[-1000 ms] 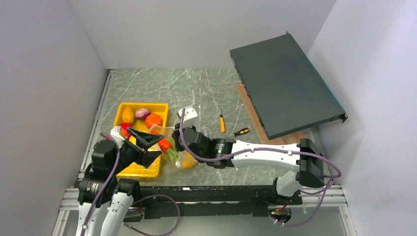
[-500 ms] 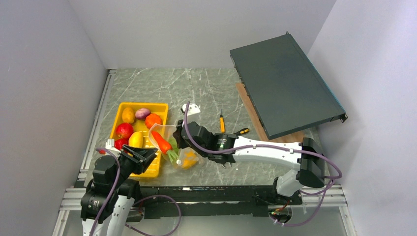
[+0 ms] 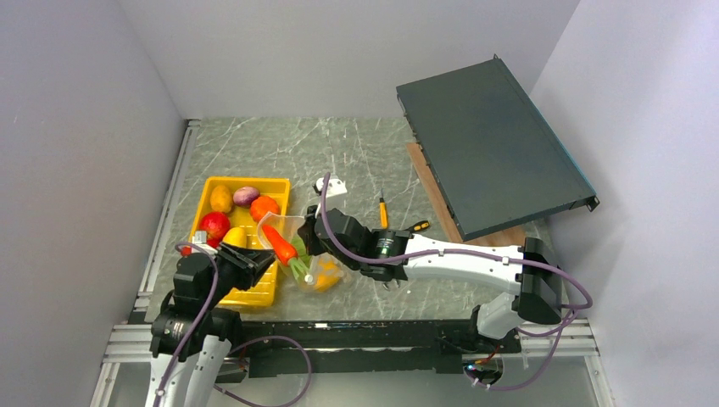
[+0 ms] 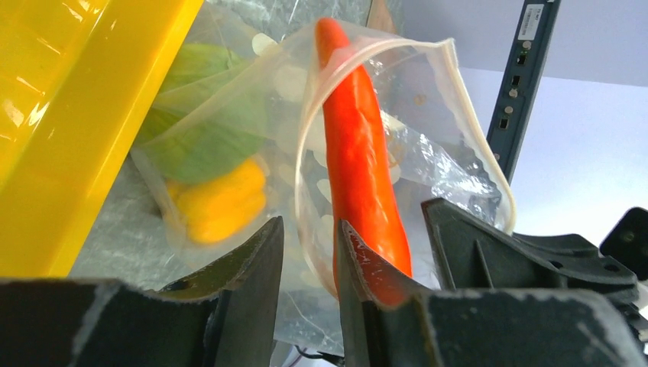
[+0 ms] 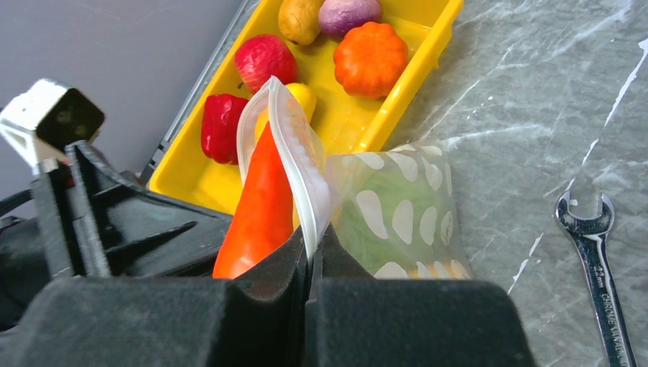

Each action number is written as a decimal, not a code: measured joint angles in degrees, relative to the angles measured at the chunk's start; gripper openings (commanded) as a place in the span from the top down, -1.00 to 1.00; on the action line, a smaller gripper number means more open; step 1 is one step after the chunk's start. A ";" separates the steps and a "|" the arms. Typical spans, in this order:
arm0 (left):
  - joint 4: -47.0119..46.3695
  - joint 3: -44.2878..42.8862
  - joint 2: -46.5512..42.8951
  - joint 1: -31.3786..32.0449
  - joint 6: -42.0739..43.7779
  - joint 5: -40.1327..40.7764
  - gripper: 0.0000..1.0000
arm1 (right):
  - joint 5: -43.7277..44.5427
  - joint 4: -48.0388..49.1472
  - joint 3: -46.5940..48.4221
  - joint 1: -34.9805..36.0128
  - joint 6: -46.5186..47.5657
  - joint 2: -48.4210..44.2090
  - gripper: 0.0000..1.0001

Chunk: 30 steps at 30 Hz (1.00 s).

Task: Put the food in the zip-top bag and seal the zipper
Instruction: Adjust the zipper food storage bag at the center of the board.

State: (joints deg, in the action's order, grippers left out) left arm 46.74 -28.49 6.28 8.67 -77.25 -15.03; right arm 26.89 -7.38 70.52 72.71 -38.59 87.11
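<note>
The zip-top bag [image 3: 320, 273] lies right of the yellow tray, its mouth held up. My right gripper [image 5: 313, 246] is shut on the mouth edge with the white zipper [image 5: 299, 164]. An orange carrot [image 4: 359, 176] stands half in the mouth, its leafy end sticking out. Green cabbage [image 5: 386, 202] and a yellow pepper [image 4: 220, 205] lie inside the bag. My left gripper [image 4: 309, 229] hovers just short of the bag over the tray's right rim, open with a narrow gap and nothing between its fingers. More food sits in the tray: an orange piece [image 5: 372, 57], a purple one [image 5: 348, 11] and a red pepper [image 5: 221, 126].
The yellow tray [image 3: 263, 292] stands at the near left. A steel wrench [image 5: 600, 267] lies right of the bag. Two screwdrivers [image 3: 383, 212] [image 3: 415, 227] lie behind my right arm. A dark panel [image 3: 492, 144] leans at the back right over a wooden board [image 3: 434, 197].
My left gripper has moved down and its jaws have narrowed from wide open. The carrot stays in the bag's mouth. My right gripper keeps its hold.
</note>
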 measured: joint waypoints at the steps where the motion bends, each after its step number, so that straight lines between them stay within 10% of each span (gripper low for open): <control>1: -1.11 1.01 0.48 0.00 -0.13 -0.31 0.34 | -0.09 0.00 -0.02 -0.04 -0.07 0.00 1.00; 16: -10.03 4.44 6.73 0.00 -0.04 -3.08 0.99 | -0.44 0.00 -0.02 -0.20 -0.46 0.00 1.00; 30: -0.70 -10.21 10.69 0.00 7.80 -2.34 1.00 | -0.98 -2.05 -0.07 -2.10 0.44 -1.77 1.00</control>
State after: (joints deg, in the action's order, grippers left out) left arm 46.04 -38.70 16.97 8.67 -69.45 -17.37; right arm 25.91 -9.43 70.46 70.61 -38.15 85.34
